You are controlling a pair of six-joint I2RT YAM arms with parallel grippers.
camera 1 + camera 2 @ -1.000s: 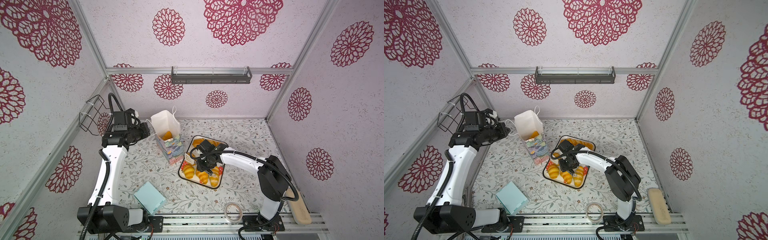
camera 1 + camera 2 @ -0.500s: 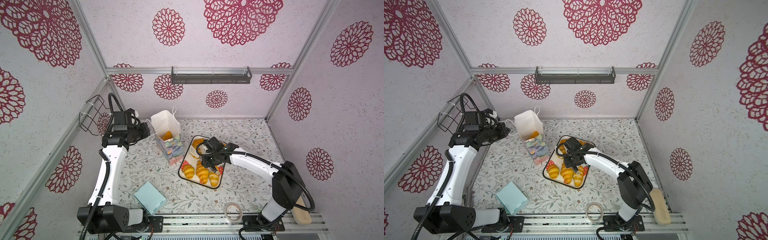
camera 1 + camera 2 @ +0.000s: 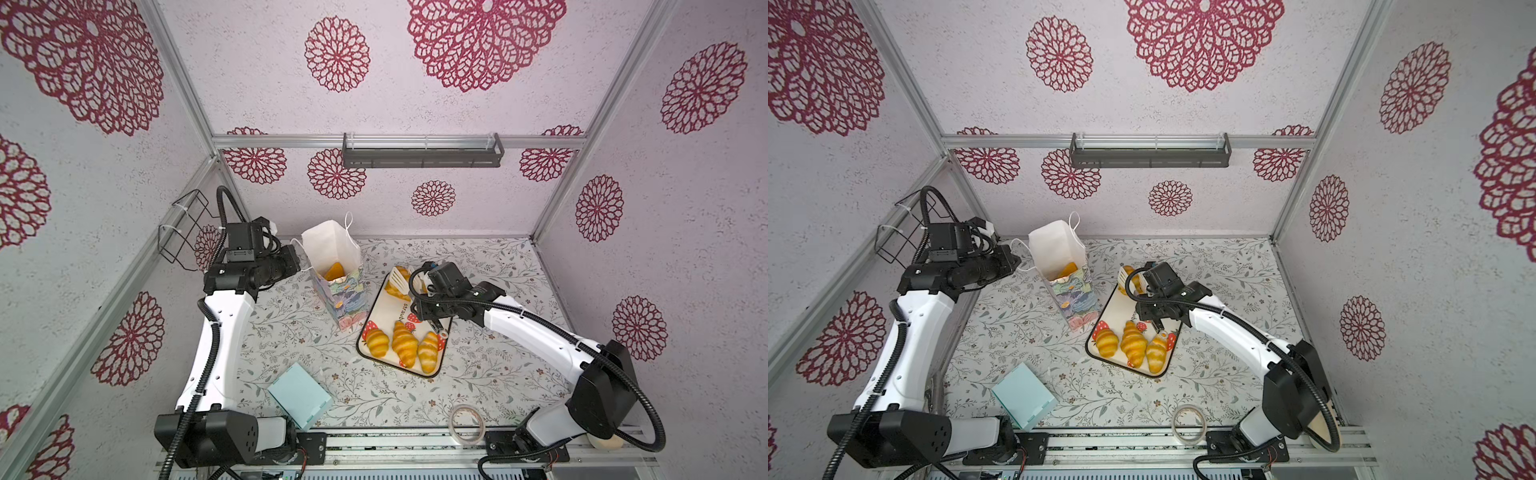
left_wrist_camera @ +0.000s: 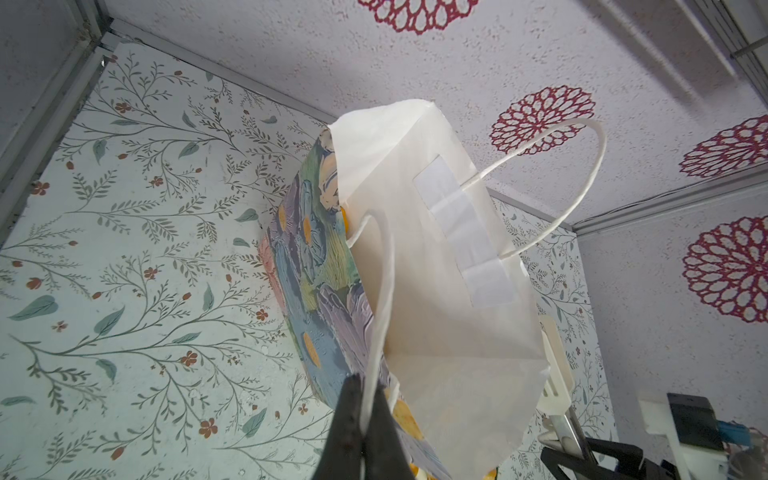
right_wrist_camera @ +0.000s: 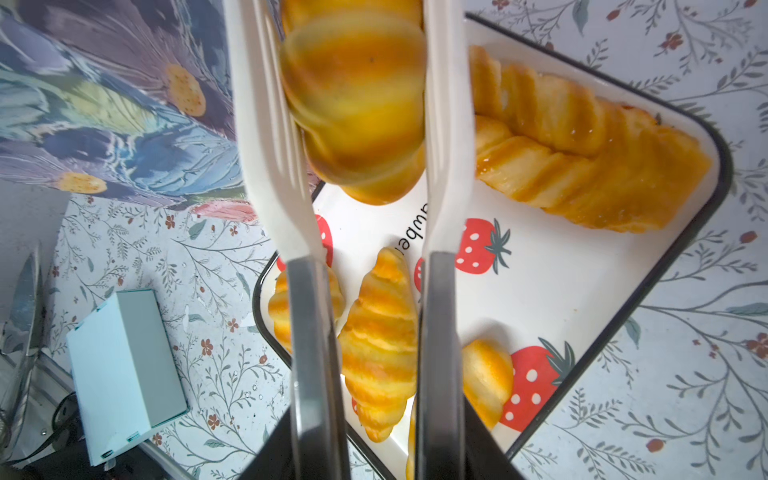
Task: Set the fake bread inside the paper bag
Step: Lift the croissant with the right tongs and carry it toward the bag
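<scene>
In both top views we see the paper bag (image 3: pixel 332 266) standing upright at upper left of centre, its mouth open and one piece of bread (image 3: pixel 334 271) inside. The left gripper (image 4: pixel 361 419) is closed tight on the bag's near cord handle (image 4: pixel 384 291), just left of the bag's rim.

The right gripper (image 5: pixel 376 461) clamps a pair of tongs (image 5: pixel 270 145), and the white tong heads squeeze a croissant (image 5: pixel 357 108). We find it raised over the upper end of the tray (image 5: pixel 721 174), right of the bag's mouth and apart from it.

The bag's lower edge stands just beside the tray's left edge; we cannot tell whether they touch. On the tray, a long loaf (image 5: pixel 582 166) lies along the far edge and three croissants (image 3: pixel 404 343) crowd the near end.

Bare table (image 3: pixel 490 332) lies open right of the tray. A blue box (image 3: pixel 300 395) and a tape roll (image 3: pixel 467 424) sit near the bottom edge, well apart.
</scene>
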